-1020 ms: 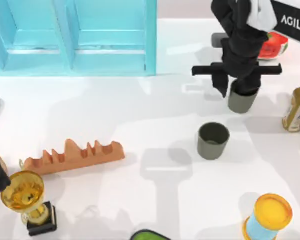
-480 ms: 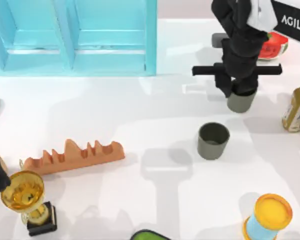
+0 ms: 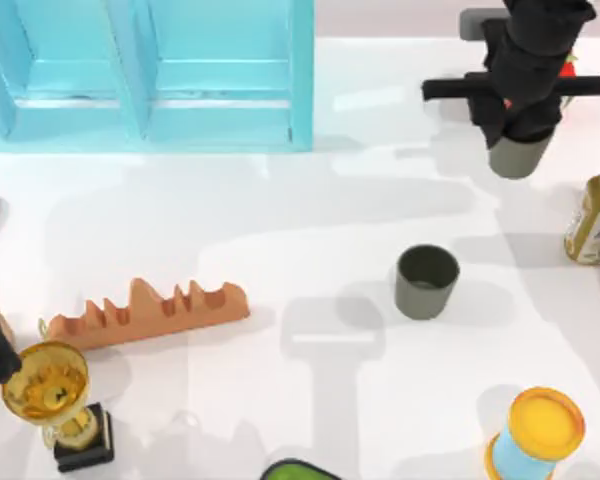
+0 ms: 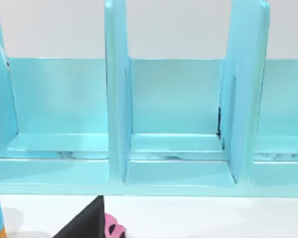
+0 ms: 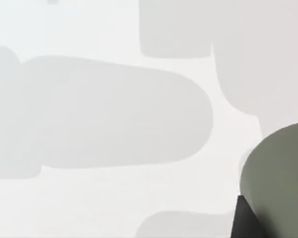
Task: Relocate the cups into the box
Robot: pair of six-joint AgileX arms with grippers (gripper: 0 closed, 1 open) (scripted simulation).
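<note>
Holding one cup (image 3: 518, 158) up high, right gripper (image 3: 522, 128) clamped tight on it. Waiting on the table, second cup (image 3: 426, 281). Nothing in the blue box (image 3: 145, 75) yet; left gripper parked by the table's left edge, fingers impossible to tell

i see a white table (image 3: 280, 380). on it sit a dark grey-green cup (image 3: 426, 281), an orange toothed rack (image 3: 145, 311), a gold trophy (image 3: 55, 402) and a yellow-lidded blue can (image 3: 536, 436).

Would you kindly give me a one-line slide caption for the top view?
Right gripper holds one cup raised near the table's far right; the second cup stands mid-table, blue box far left.
</note>
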